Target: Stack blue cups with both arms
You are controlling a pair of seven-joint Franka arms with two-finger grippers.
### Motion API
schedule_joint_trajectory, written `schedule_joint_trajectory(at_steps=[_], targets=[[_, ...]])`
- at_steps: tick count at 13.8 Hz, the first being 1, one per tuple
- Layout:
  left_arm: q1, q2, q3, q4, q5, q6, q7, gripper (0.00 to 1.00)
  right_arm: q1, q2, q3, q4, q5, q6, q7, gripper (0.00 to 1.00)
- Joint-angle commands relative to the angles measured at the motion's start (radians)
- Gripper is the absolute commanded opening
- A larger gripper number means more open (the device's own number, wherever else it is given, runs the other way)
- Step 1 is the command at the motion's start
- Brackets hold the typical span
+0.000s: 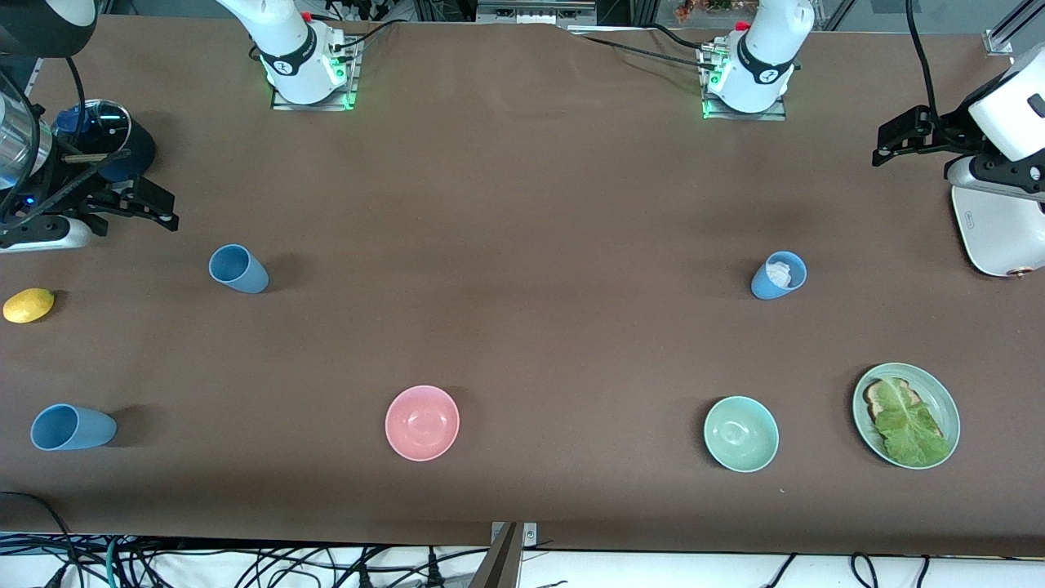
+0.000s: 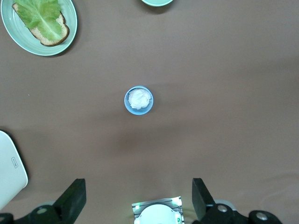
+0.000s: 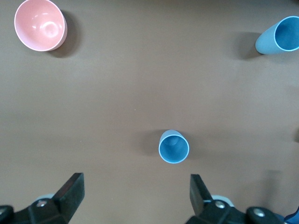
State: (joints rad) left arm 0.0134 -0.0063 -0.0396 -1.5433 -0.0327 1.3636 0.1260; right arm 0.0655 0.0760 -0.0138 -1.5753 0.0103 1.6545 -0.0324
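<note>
Three light-blue cups stand on the brown table. One cup (image 1: 238, 269) (image 3: 174, 147) is toward the right arm's end, and a second cup (image 1: 72, 427) (image 3: 279, 36) stands nearer the front camera at the same end. The third cup (image 1: 778, 275) (image 2: 138, 100), toward the left arm's end, has something white inside. My right gripper (image 1: 167, 211) (image 3: 136, 193) hangs open and empty, high over the table by the first cup. My left gripper (image 1: 886, 143) (image 2: 138, 200) hangs open and empty, high over the left arm's end.
A pink bowl (image 1: 422, 422) (image 3: 39, 24), a green bowl (image 1: 740, 434) and a green plate (image 1: 947, 400) (image 2: 74, 18) with toast and lettuce line the front edge. A lemon (image 1: 28, 305) and a dark-blue lidded saucepan (image 1: 102, 135) sit at the right arm's end. A white appliance (image 1: 996, 237) stands at the left arm's end.
</note>
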Motion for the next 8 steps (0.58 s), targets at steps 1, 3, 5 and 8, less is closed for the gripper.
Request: schedule_joint_trajectory(at_steps=[1, 3, 5, 8], targets=[[-0.007, 0.003, -0.002, 0.015, 0.027, -0.008, -0.005, 1.00, -0.007, -0.009, 0.005, -0.011, 0.000, 0.011, 0.012, 1.00], [-0.007, 0.003, -0.002, 0.015, 0.027, -0.008, -0.005, 1.00, -0.007, -0.007, 0.005, -0.011, 0.002, 0.013, 0.012, 1.00], [-0.004, 0.005, 0.000, 0.012, 0.027, -0.006, -0.002, 1.00, -0.007, -0.009, 0.005, -0.011, 0.002, 0.013, 0.012, 1.00], [0.002, 0.012, 0.006, 0.008, 0.027, 0.006, 0.015, 1.00, -0.007, -0.010, 0.005, -0.011, 0.000, 0.014, 0.012, 1.00]])
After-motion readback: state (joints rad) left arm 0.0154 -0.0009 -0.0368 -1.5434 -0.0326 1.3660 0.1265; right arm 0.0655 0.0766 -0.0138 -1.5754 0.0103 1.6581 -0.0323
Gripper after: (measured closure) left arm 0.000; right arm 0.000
